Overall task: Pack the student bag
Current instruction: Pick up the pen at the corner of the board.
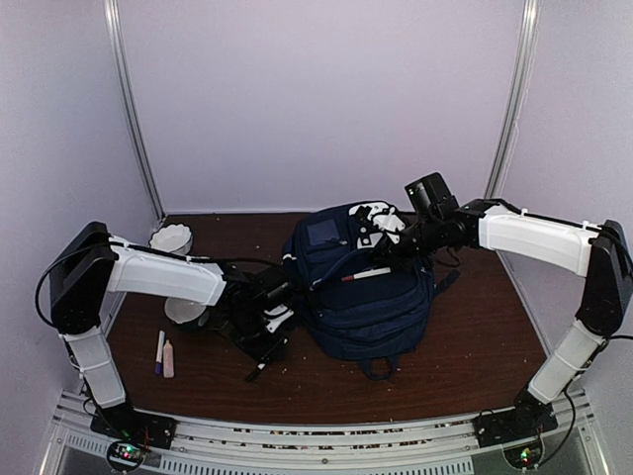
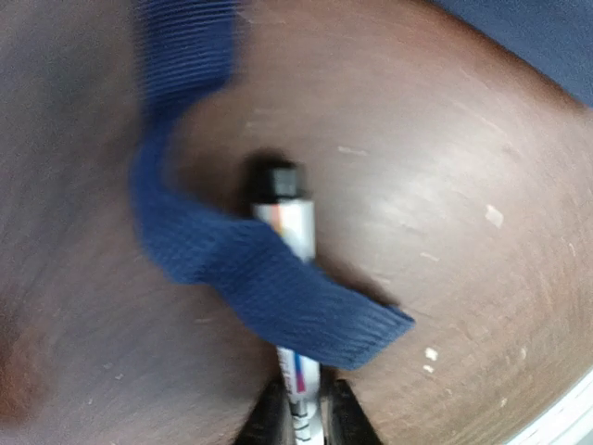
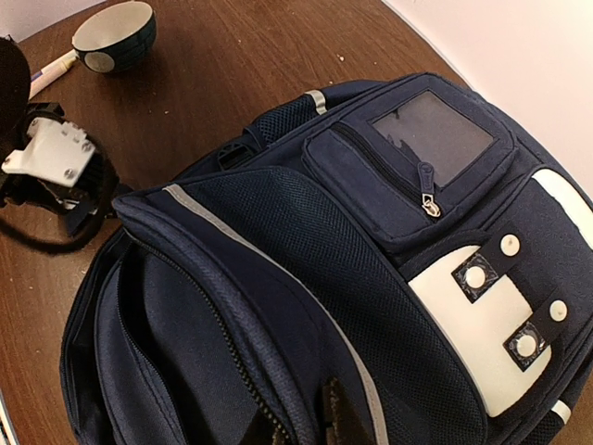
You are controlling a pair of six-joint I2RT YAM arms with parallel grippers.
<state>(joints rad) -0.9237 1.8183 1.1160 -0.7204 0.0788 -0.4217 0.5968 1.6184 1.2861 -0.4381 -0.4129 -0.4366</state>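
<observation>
The student bag (image 1: 371,297) is a big navy backpack standing mid-table, with its main compartment unzipped (image 3: 157,352). My right gripper (image 3: 301,422) is shut on the bag's upper zip edge and holds the opening apart. A white marker with a red end (image 1: 366,273) lies across the top of the bag. My left gripper (image 2: 306,408) is down at the table left of the bag, open around a white marker with a black cap (image 2: 295,227). A loose blue strap (image 2: 269,278) lies across that marker.
Two white bowls (image 1: 171,237) (image 1: 185,310) sit on the left side of the table. Two more markers (image 1: 163,354) lie near the front left. White walls close in the table at the back and on both sides.
</observation>
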